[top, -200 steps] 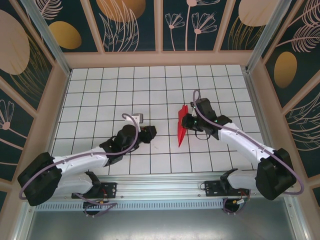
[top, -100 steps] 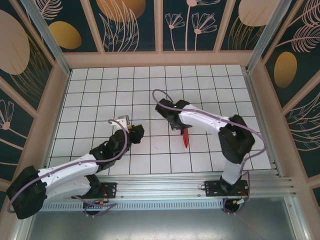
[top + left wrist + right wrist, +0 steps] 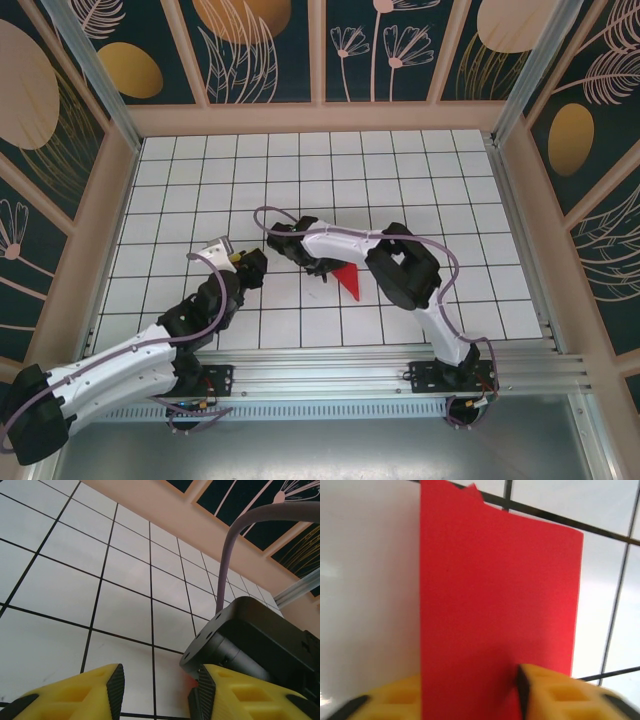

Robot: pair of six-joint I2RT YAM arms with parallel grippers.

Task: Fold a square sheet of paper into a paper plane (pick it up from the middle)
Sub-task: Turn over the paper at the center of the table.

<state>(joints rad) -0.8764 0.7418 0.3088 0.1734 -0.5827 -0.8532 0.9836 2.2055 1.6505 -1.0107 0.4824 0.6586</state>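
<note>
While right hand (image 3: pixel 470 680) stands parted | red paper (image 3: pixel 500 590) lies between its fingers (image 3: pixel 547 695) | seemingly unheld

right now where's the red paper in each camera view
top: red paper just right of centre, near half.
left wrist: likely red paper, a sliver at bottom centre.
right wrist: red paper across the middle.
shared landmark: white table with black grid.

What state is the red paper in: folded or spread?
Folded: the red paper shows as a small pointed triangle, not a square.
</note>
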